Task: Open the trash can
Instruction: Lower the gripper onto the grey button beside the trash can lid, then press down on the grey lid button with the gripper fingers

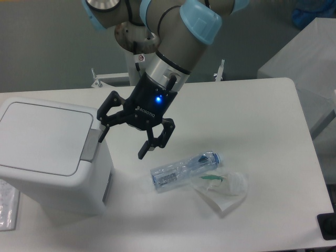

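Observation:
The white boxy trash can (50,152) stands at the left of the table with its flat lid down. A grey push tab (92,145) sits on its right rim. My gripper (122,145) hangs open just right of the can, pointing down and left. Its left fingertip (102,135) is close above the grey tab; whether it touches cannot be told. Nothing is between the fingers.
A clear plastic bottle (184,169) lies on the table right of the gripper, with a crumpled clear wrapper (223,190) beside it. A clear bag (6,207) lies at the can's left foot. A dark object (328,227) sits at the front right corner.

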